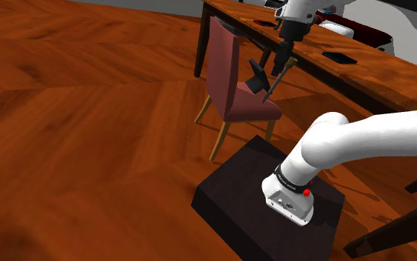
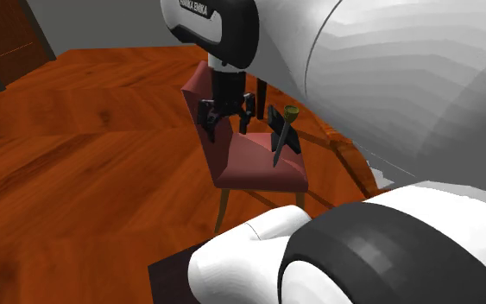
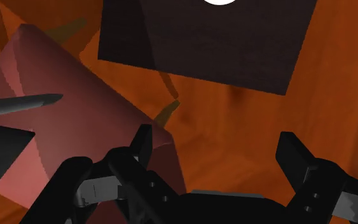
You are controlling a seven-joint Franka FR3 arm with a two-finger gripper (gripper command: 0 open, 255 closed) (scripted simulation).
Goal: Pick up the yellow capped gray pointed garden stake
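Above the seat of the red chair (image 2: 254,171), the stake (image 2: 280,140) hangs beside the jaws and outside them. Its long axis is steep and tilted. The dull yellow cap is uppermost and the grey point is directed down at the seat. In the shoulder view the cap leans away from the chair back, towards the worktop (image 1: 377,74). Whether the point touches the seat cannot be told.

The jaws are spread wide with nothing between them, and they grip nothing. They hang over the chair, closer to its back than the stake is. In the wrist view the grey shaft lies to one side of the jaws, over the red upholstery, with its tip turned inward. A dark pointed shape (image 3: 6,147) sits just beside the shaft, and what it is cannot be told. A small black piece (image 2: 274,117) stands next to the cap.

Obstructions: the chair back rises just beside the jaws. The worktop edge runs close behind the chair, carrying flat dark items (image 1: 340,56). The white arm (image 1: 362,137) reaches to the chair from the dark box stand (image 1: 229,189), which sits on the floor near the chair's front legs.

Surface and room: the floor (image 1: 66,111) is reddish-brown wood with patterned boards. Well beyond the chair are a grey wall (image 2: 94,22) and a brown door (image 2: 8,39).
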